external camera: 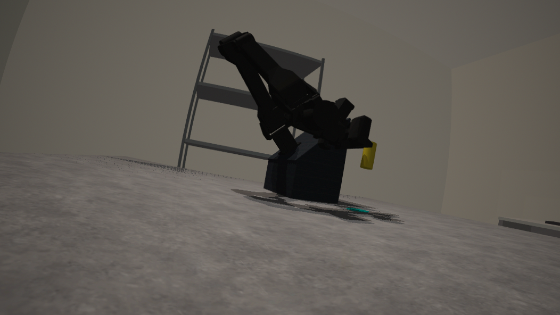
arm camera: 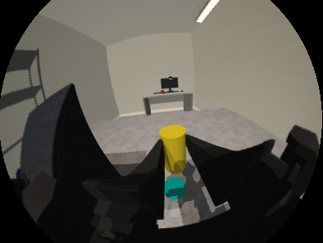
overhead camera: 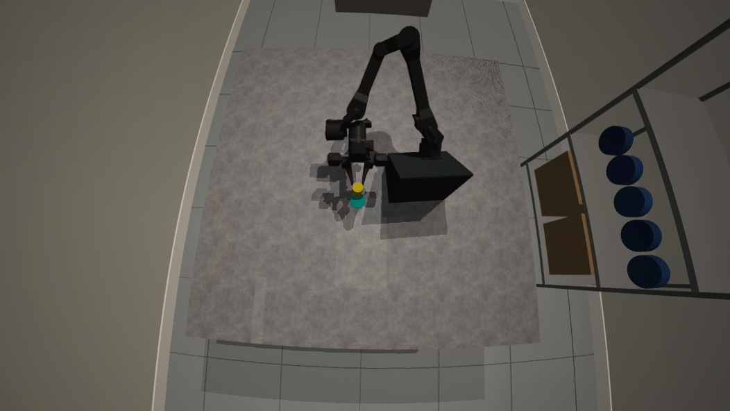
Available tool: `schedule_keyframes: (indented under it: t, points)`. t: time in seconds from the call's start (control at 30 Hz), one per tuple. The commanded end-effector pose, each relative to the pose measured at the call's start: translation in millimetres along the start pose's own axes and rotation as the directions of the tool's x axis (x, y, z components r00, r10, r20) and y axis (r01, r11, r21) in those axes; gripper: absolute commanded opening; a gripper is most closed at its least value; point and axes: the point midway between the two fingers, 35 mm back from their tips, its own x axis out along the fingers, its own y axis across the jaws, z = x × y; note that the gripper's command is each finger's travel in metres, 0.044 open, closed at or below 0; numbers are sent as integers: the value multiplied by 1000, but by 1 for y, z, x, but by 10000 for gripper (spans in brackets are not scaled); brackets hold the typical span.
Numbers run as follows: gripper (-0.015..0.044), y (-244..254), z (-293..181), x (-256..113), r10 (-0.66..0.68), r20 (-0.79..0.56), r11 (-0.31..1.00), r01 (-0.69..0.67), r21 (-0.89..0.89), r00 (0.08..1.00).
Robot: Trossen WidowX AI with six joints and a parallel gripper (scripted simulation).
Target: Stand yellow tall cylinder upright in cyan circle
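Note:
The yellow cylinder (overhead camera: 357,187) (external camera: 368,156) (arm camera: 175,149) is close to upright and hangs in the air, well above the floor in the exterior view. My gripper (overhead camera: 358,185) (external camera: 370,145) (arm camera: 173,139) is shut on it near its upper end, with one finger on each side in the wrist view. The cyan circle (overhead camera: 357,202) (external camera: 356,210) (arm camera: 175,188) lies flat on the grey surface below the cylinder. In the top view the cylinder hides part of it. Arm shadows fall across and around the circle.
The large dark block (overhead camera: 418,182) (external camera: 309,176) (arm camera: 65,139) under the arm's base stands close beside the gripper. A shelf rack (overhead camera: 581,209) (external camera: 231,93) stands off to one side with blue round things (overhead camera: 633,201) and brown boxes (overhead camera: 558,189). A desk (arm camera: 168,98) with a monitor stands far off.

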Motion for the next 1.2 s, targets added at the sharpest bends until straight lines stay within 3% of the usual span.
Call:
schedule_keyframes:
  t: [0.0,0.43,1.17]
  points:
    - [105,-1,1,-1,-9,8,1000,9,-9,1000]
    - [105,-1,-1,-1,-9,7,1000,9,-8,1000]
    - [105,3,-87,10,7,8,999,-7,39,1000]
